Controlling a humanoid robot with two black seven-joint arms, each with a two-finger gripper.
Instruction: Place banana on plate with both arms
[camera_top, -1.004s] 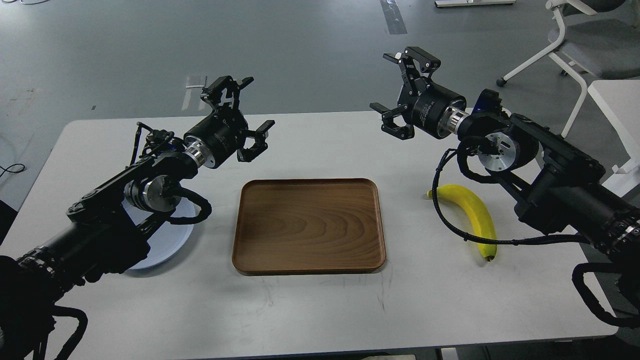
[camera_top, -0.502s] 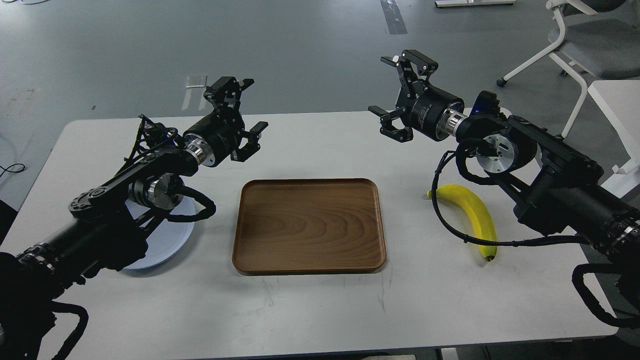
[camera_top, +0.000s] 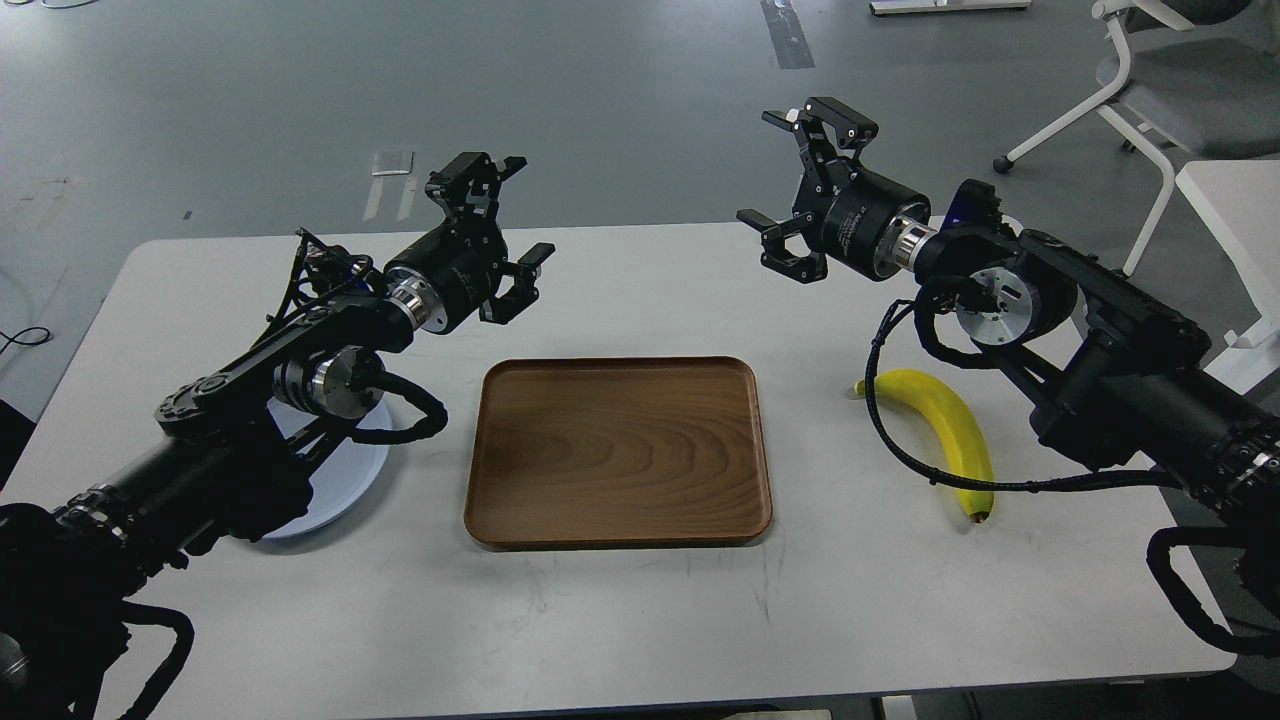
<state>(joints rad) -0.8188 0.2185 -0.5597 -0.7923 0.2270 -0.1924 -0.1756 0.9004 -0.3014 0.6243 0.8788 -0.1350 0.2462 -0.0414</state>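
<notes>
The yellow banana (camera_top: 950, 435) lies on the white table at the right, under my right arm, with a black cable across it. The pale blue-grey plate (camera_top: 345, 485) lies at the left, mostly hidden under my left arm. My left gripper (camera_top: 505, 215) is open and empty, raised above the table behind the tray's far left corner. My right gripper (camera_top: 800, 170) is open and empty, raised above the table's far edge, up and to the left of the banana.
A rectangular brown wooden tray (camera_top: 618, 450) lies empty in the table's middle, between plate and banana. A white-framed office chair (camera_top: 1170, 80) stands on the floor at the back right. A second white table's edge (camera_top: 1235, 210) shows at the far right.
My left gripper has moved a little to the right and toward the tray, and its arm has shifted right, covering slightly more of the plate. My right gripper has barely moved.
</notes>
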